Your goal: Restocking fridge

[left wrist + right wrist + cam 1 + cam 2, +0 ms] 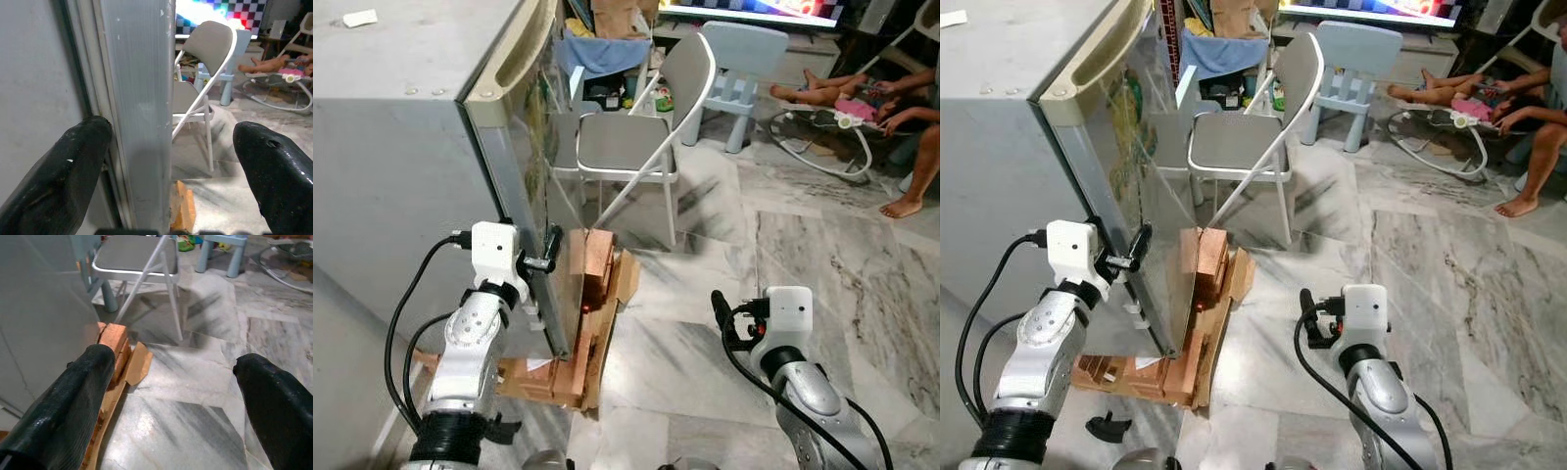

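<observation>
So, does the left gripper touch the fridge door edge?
Cannot tell. In the left wrist view the left gripper straddles the fridge door edge; no contact shows plainly.

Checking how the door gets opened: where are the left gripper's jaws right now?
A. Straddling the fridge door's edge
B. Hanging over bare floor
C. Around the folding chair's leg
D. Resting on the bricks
A: the left gripper has its open jaws either side of the fridge door edge.

The fridge (421,147) runs off frame left, its inside hidden.
</observation>
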`<state>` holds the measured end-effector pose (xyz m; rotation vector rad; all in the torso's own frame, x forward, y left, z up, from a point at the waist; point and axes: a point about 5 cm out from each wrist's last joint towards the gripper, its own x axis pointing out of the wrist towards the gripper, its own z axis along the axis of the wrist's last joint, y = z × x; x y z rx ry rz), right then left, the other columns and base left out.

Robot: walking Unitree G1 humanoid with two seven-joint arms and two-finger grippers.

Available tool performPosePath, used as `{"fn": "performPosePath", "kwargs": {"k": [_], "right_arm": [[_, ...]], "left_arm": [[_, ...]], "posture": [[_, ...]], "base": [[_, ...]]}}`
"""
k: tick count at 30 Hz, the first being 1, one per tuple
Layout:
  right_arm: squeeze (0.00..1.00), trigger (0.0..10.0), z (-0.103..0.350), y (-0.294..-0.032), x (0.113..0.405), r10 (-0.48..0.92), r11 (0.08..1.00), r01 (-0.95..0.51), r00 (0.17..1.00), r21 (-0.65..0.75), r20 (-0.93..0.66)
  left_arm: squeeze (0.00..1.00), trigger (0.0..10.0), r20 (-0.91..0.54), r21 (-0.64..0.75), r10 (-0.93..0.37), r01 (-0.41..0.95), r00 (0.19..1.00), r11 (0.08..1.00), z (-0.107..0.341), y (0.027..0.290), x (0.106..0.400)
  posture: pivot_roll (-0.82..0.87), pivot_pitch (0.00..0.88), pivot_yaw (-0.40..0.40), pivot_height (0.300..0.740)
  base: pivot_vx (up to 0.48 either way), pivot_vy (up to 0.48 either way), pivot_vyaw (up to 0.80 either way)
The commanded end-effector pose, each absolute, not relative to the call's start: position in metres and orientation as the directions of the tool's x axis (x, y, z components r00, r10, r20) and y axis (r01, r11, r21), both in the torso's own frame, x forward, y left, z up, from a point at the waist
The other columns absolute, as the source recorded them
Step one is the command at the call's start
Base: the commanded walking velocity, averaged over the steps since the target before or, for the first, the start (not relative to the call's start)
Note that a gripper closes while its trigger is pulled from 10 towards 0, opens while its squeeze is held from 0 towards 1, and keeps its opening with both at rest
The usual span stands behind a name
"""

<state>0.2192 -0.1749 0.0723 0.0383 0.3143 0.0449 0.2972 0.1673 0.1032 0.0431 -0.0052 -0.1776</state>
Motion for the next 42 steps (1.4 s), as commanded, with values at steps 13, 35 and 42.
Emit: {"fn": "performPosePath", "kwargs": {"k": [13, 35, 42], "right_arm": [[0.0, 10.0, 0.087, -0.156, 0.192, 0.357, 0.922, -0.3, 0.904, 0.246, -0.235], [0.0, 10.0, 0.069, -0.18, 0.179, 0.278, 0.956, -0.241, 0.923, 0.164, -0.266], [0.0, 10.0, 0.078, -0.184, 0.204, 0.167, 0.982, -0.146, 0.967, 0.123, -0.192]], "left_arm": [[0.0, 10.0, 0.093, 0.044, -0.356, 0.353, 0.93, 0.935, 0.148, 0.123, 0.337], [0.0, 10.0, 0.22, 0.087, -0.755, 0.758, 0.618, 0.646, 0.201, 0.011, 0.31], [0.0, 10.0, 0.053, 0.022, -0.606, 0.606, 0.793, 0.795, 0.139, 0.076, 0.298]], "posture": [[0.03, 0.066, -0.014, 0.74], [0.02, 0.034, 0.008, 0.74], [-0.01, 0.033, 0.033, 0.74]], "base": [[0.0, 0.0, 0.0], [0.0, -0.032, 0.0], [0.0, -0.455, 0.0]]}}
